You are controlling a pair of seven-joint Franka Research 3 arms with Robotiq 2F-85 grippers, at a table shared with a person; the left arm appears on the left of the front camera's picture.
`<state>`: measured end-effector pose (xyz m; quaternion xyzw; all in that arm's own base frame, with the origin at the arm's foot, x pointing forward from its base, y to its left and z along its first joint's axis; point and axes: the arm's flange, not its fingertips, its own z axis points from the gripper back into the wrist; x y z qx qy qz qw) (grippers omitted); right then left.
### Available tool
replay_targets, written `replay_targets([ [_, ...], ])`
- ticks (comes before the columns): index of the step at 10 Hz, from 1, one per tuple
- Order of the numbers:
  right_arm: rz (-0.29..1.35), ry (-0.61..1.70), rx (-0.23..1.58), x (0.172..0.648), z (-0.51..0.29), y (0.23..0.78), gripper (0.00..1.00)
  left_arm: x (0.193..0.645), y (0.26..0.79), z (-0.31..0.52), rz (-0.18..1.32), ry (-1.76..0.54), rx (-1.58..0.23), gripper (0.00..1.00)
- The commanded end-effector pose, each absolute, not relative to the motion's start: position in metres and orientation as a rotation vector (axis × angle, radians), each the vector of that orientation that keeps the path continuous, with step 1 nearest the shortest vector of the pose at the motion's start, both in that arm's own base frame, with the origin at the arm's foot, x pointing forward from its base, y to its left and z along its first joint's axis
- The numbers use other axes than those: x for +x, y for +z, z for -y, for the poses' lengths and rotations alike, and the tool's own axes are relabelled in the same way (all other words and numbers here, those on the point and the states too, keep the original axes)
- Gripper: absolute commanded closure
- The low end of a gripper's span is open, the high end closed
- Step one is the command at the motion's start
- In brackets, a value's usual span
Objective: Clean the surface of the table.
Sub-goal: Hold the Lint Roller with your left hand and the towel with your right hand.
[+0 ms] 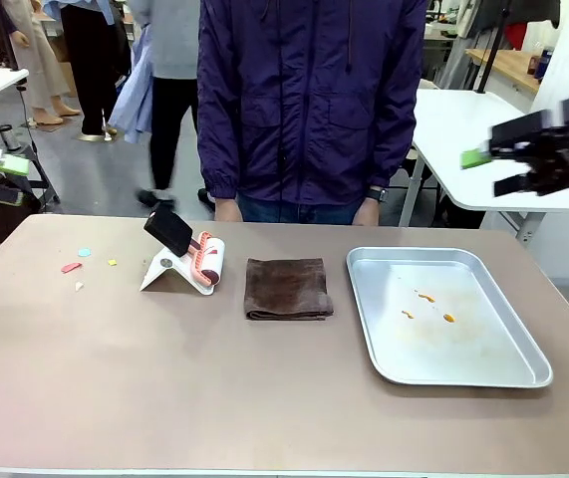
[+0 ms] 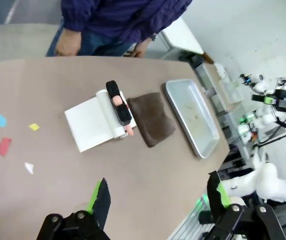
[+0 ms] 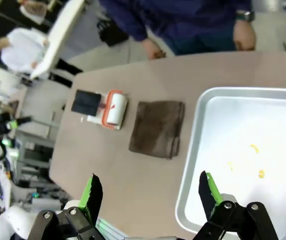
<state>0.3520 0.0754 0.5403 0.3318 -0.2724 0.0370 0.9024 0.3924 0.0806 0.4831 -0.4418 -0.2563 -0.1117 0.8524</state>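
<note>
Front view: the wide beige-brown surface spans the foreground, carrying coloured paper scraps, a lint roller, a folded brown cloth and a silver tray (orange specks inside). A person stands at its far edge. The left end effector and right end effector hover above it, both released, grasping nothing.
</note>
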Motion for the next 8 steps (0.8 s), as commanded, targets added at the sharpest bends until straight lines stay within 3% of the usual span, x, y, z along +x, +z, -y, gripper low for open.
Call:
replay_targets([
  [1,0.478,0.052,0.655,0.391,-0.113,0.534,0.00,0.415,0.490,-0.054,0.441,-0.218,-0.811,0.00],
  [3,0.388,-0.019,0.610,0.414,-0.168,0.524,0.00,0.440,0.491,-0.038,0.408,-0.240,-0.717,0.00],
  [8,0.183,0.088,0.462,0.449,-0.269,0.445,0.00,0.522,0.464,0.024,0.257,-0.225,-0.743,0.00],
])
